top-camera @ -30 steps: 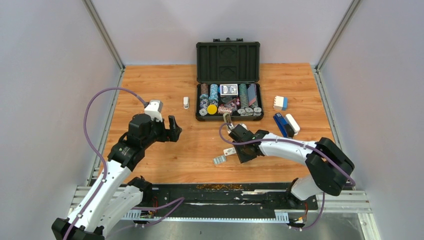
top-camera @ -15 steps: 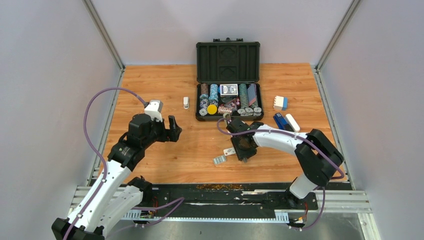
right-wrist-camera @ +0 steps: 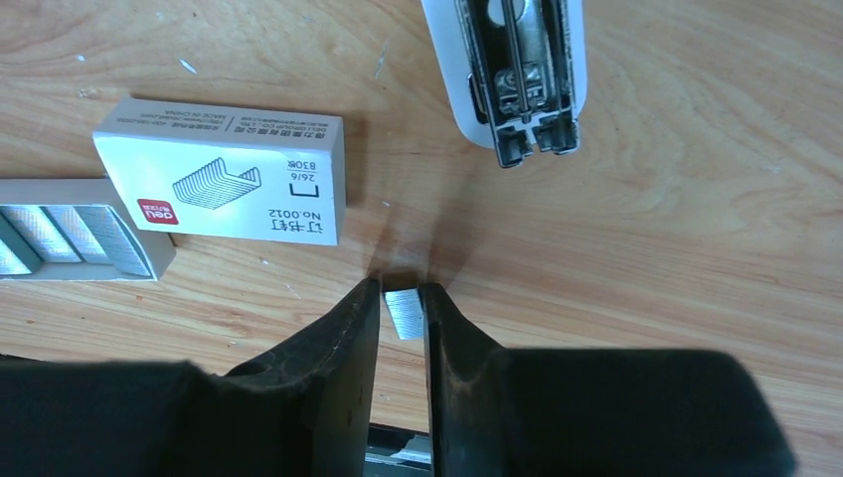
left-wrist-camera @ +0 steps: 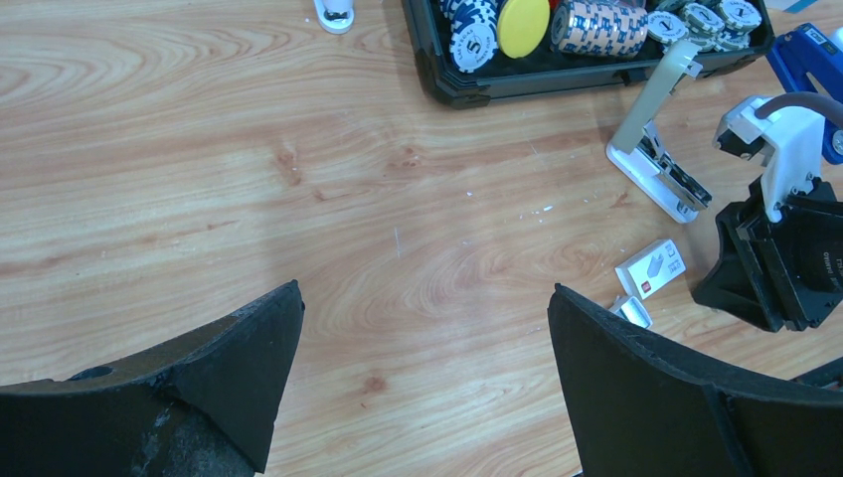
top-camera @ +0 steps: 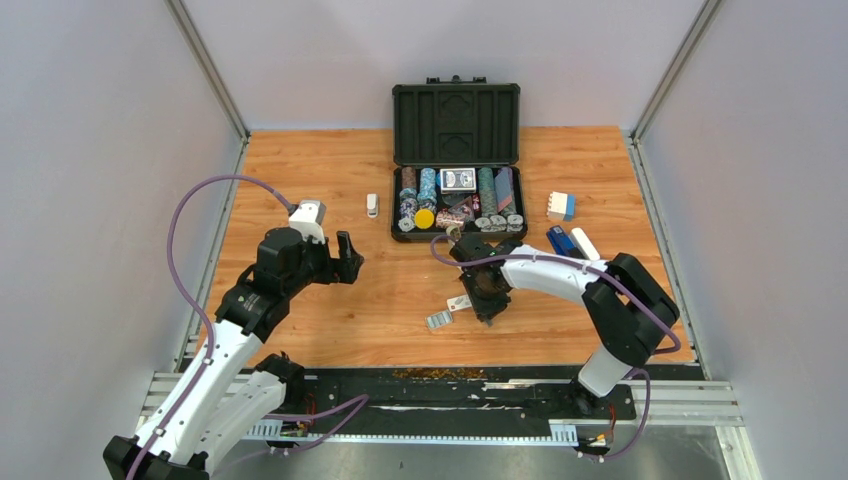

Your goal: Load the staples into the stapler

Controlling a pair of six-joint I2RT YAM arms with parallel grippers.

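one grey stapler (right-wrist-camera: 517, 60), one blue stapler (left-wrist-camera: 807, 68), one staple sleeve (right-wrist-camera: 224, 169), one staple tray (right-wrist-camera: 70, 238)

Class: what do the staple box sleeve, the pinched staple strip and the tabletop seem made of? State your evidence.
Box sleeve: matte white card, printed, folded edges.
Staple strip: likely metal, silvery ribbed sheen.
Tabletop: wood or wood-look laminate, grain.

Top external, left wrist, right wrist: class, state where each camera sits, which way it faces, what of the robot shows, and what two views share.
Top external: above and behind the bases, looking down at the table; both arms show.
Left wrist: on the left arm, looking down and across at the stapler; its open left gripper frames the bottom.
Right wrist: on the right arm, looking straight down; the right gripper pinches a staple strip.
Shared: both wrist views show the stapler and the white staple box.
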